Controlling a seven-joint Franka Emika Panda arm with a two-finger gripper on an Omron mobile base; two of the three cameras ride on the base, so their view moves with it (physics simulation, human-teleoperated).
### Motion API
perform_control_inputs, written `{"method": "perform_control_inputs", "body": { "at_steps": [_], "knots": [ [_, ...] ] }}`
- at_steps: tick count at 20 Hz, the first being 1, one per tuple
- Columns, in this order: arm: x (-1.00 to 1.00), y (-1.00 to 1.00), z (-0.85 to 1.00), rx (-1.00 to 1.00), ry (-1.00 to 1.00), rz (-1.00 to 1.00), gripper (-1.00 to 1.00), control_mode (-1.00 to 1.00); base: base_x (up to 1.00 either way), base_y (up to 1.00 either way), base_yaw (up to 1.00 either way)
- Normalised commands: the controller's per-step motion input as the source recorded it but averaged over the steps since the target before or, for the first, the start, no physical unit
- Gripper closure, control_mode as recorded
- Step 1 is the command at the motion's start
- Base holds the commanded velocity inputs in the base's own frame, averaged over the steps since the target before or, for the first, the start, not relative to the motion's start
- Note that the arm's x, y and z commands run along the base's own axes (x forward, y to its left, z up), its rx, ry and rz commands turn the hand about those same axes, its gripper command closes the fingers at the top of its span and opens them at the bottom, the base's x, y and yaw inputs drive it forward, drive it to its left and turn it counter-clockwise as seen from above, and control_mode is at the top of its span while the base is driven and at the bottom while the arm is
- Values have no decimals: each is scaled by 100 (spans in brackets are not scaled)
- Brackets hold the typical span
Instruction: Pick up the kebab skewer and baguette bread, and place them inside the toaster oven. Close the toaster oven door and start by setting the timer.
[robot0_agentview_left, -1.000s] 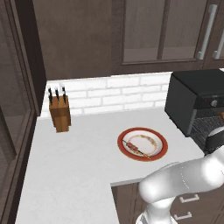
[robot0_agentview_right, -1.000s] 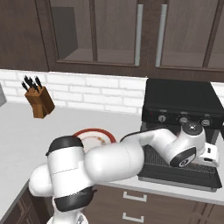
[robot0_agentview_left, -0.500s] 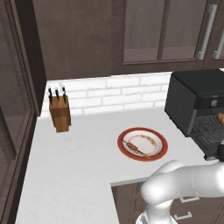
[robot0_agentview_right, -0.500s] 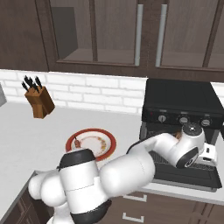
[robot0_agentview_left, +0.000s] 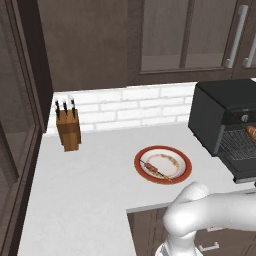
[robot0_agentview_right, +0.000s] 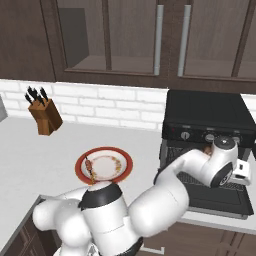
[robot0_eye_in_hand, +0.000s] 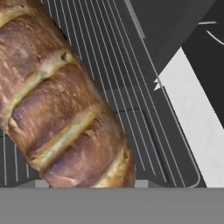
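Note:
The golden-brown baguette bread (robot0_eye_in_hand: 61, 109) lies slantwise just above the wire rack (robot0_eye_in_hand: 144, 87) inside the black toaster oven (robot0_agentview_right: 207, 112), close against the hand camera. My gripper (robot0_agentview_right: 214, 150) reaches into the oven mouth and is shut on the loaf; its fingertips are hidden. One end of the baguette bread (robot0_agentview_left: 251, 131) peeks out at the right edge. The toaster oven door (robot0_agentview_right: 220, 200) hangs open, folded down in front. A grey dial (robot0_agentview_right: 185, 135) sits on the control strip. The kebab skewer (robot0_agentview_left: 156, 168) rests on the red-rimmed plate (robot0_agentview_left: 182, 172).
A wooden knife block (robot0_agentview_left: 68, 129) stands by the white brick backsplash at the left. Dark wall cabinets hang above the counter. The white counter (robot0_agentview_left: 100, 175) runs from the block to the oven, with the plate (robot0_agentview_right: 125, 165) midway.
The arm has swung further right into the oven, and the loaf has gone lower, toward the rack. The plate and skewer have stayed where they were.

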Motion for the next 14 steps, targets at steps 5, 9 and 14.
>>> {"method": "perform_control_inputs", "body": {
  "at_steps": [5, 9, 14],
  "knots": [
    [-16, 0, -20, 0, -4, 0, -100, -100, 0, 0, 0],
    [-55, 4, -9, 0, -7, 0, -100, -100, 0, 0, 0],
    [-51, 30, 14, -3, -8, -3, -100, -100, 0, 0, 0]
  ]
}}
